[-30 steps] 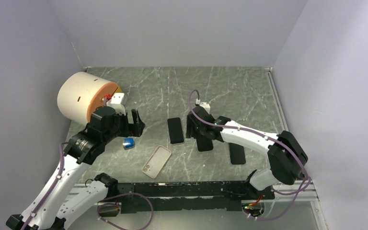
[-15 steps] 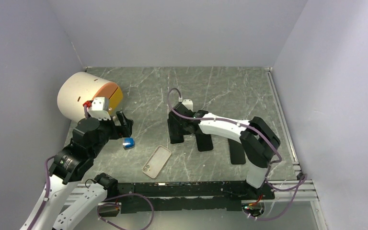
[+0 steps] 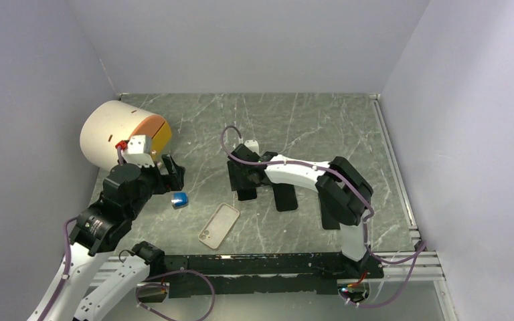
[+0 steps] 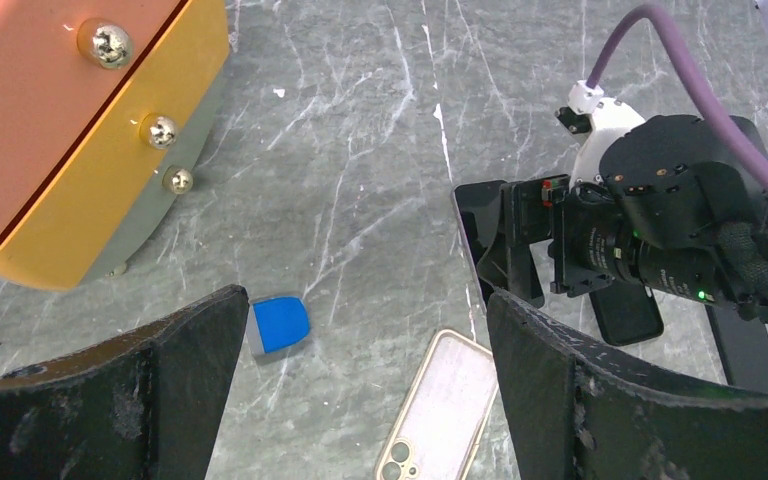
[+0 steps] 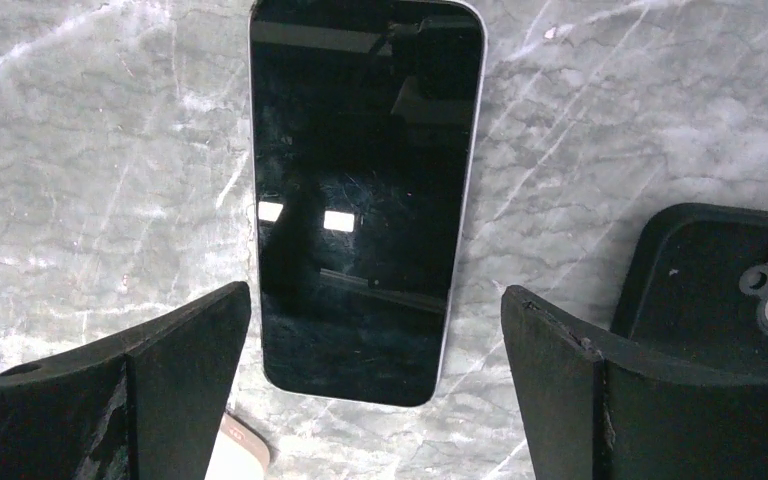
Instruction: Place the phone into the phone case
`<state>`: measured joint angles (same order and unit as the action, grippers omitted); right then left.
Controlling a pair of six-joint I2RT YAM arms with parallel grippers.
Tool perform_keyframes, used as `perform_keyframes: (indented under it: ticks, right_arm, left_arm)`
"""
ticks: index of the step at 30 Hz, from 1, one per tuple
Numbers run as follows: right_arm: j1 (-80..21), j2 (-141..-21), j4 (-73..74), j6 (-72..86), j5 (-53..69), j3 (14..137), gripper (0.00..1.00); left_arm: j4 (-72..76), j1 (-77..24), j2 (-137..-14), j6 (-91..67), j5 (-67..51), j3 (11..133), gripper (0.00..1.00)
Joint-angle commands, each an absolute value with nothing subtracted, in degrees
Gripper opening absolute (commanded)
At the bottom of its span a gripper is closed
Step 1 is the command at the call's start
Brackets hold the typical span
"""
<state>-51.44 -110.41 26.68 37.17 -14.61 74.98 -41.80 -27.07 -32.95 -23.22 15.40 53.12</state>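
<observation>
Near the middle of the table (image 3: 321,127) the phone (image 5: 365,200) lies flat with its dark screen up. The right gripper (image 5: 375,305) hangs over it. Its fingers are spread wide, one on each long side of the phone, and as far as the wrist view shows neither touches it, so this gripper has hold of nothing.

The phone case (image 3: 219,225), pale beige and translucent, lies flat nearer the front edge and to the left of the phone. It sits apart from the phone with its camera cutout at the near end and nothing inside.

Over on the left, the left gripper (image 4: 368,305) hovers above the table, also fully spread and empty. A small blue object (image 4: 280,323) and the beige case show below and beyond its fingers. A round drum with an orange face (image 3: 117,134) stands at the far left.

A black case (image 5: 720,290) with lens holes lies just right of the phone. Another dark slab (image 3: 332,215) lies further right, and I cannot tell whether it is a phone or a case.

By my reading, no part of the task is done yet, since phone and case are separate and neither is gripped. What remains is to close on the phone, lift it, carry it to the beige case, match the camera corner and press it in.
</observation>
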Motion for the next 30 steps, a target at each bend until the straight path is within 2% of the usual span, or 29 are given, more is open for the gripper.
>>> perform_keyframes:
  ticks: [1,9,19,30]
  right_arm:
    - [-51.8,-111.6,27.7,35.0,-16.1,78.5,0.99]
    - [-51.9,-114.7,27.2,34.2,-17.7,80.0,0.99]
    - [-51.8,-116.8,26.3,33.0,-17.6,81.2,0.94]
    - [-51.8,-118.1,25.8,31.9,-17.3,81.1,0.80]
  left_arm:
    - [-40.5,-26.9,-32.5,-23.5,15.9,53.0,0.94]
    - [-41.0,-26.9,-33.2,-23.6,15.4,53.4,0.94]
    - [-41.0,-26.9,-32.8,-23.6,15.6,53.2,0.94]
    - [-41.0,-26.9,-33.0,-23.5,15.3,53.1,0.94]
